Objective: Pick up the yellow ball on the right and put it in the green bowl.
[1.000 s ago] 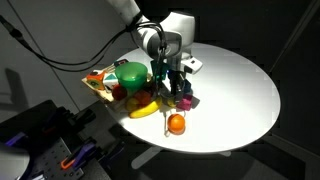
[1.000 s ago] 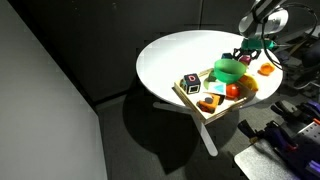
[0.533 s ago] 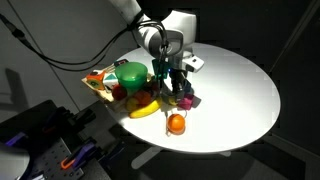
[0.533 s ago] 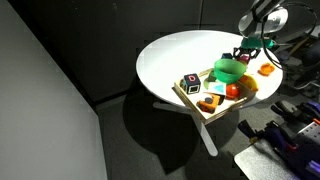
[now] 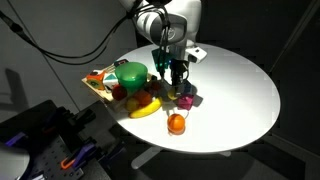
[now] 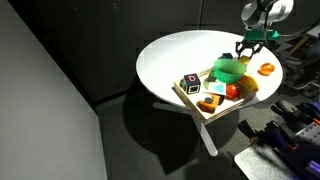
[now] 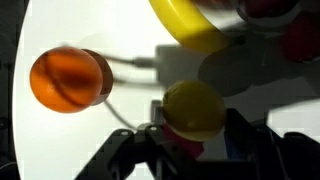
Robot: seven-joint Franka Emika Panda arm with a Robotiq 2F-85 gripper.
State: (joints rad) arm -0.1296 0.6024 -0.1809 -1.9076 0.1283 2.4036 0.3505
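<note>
gripper (image 7: 192, 138): clenched on the yellow ball (image 7: 195, 108), which is held between the fingers above the white table (image 5: 240, 90) | green bowl (image 5: 130, 73): seen upright near the banana (image 7: 195, 30), apart from gripper | orange ball (image 7: 68, 80): rested on table.

bowl (image 5: 130, 73) on tray (image 5: 97, 88); banana (image 5: 143, 108) beside tray; small ball (image 7: 193, 108) in pincer (image 5: 177, 88), big ball (image 5: 176, 124) near.

- No word, brand or number can be read anywhere from where I stand.
- The black cube (image 6: 190, 83), between eight and nine o'clock of the green bowl (image 6: 228, 70), bears a pale mark, too small to read.
</note>
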